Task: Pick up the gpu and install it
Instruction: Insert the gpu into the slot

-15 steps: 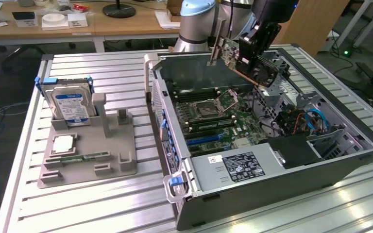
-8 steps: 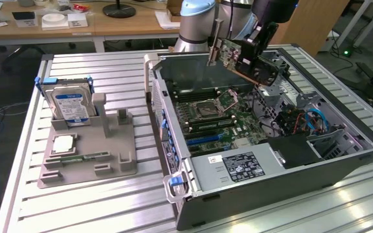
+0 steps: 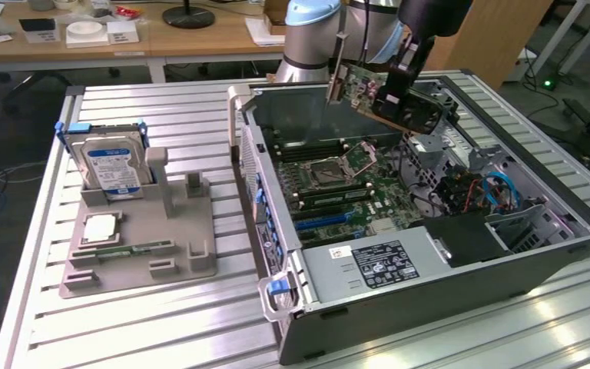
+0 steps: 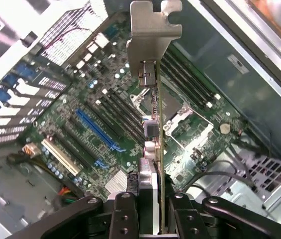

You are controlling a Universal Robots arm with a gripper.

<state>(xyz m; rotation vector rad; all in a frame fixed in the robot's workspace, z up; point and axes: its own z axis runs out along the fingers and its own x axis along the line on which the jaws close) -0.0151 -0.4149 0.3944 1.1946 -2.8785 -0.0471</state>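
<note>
While hand point(image 4: 152, 201) clamps gpu point(image 4: 150, 45), over motherboard point(image 4: 100, 112)

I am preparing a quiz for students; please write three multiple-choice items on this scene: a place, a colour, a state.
1. Where is the gpu? A. in the grey holder B. held above the open computer case C. on the table
2. What colour is the hard drive's label? A. red B. yellow C. blue
3. How is the hand? A. shut on the gpu B. open and empty C. shut on the hard drive
Key: 1B, the gpu hangs over the motherboard; 2C, the label is blue; 3A, its fingers clamp the gpu.
</note>
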